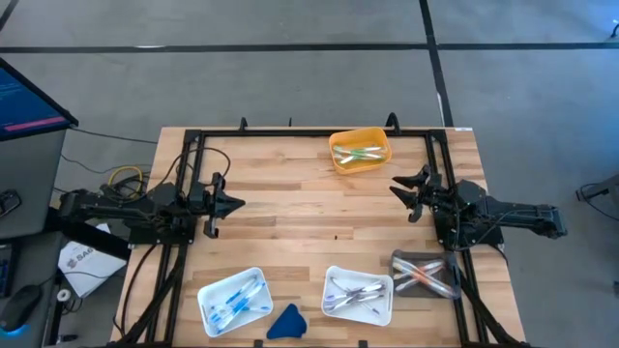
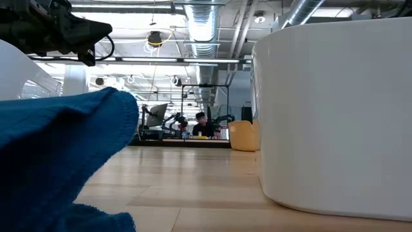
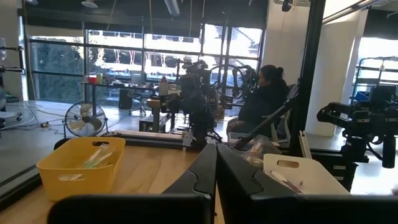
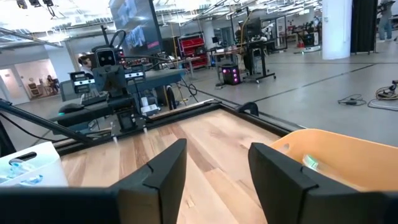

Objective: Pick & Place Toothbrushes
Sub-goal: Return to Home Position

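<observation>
Toothbrushes lie in four containers: a yellow bin (image 1: 360, 150) at the far edge, a white tray (image 1: 234, 300) near left with blue ones, a second white tray (image 1: 358, 295) near middle, and a clear tray (image 1: 424, 274) near right with orange and pink ones. My left gripper (image 1: 232, 205) hovers shut over the table's left part, pointing toward the right, clear of everything; in its wrist view its fingers (image 3: 211, 171) meet. My right gripper (image 1: 401, 188) hovers open at the right, pointing left, with nothing between its fingers (image 4: 165, 168); the yellow bin (image 4: 342, 155) with a toothbrush (image 4: 311, 163) is beside it.
A blue cloth lump (image 1: 287, 322) lies at the near edge between the white trays and fills the low view's left (image 2: 58, 154). A black frame (image 1: 290, 131) runs around the table's far and side edges. Bare wood (image 1: 319, 213) lies between the arms. A person (image 3: 267, 93) sits beyond the table.
</observation>
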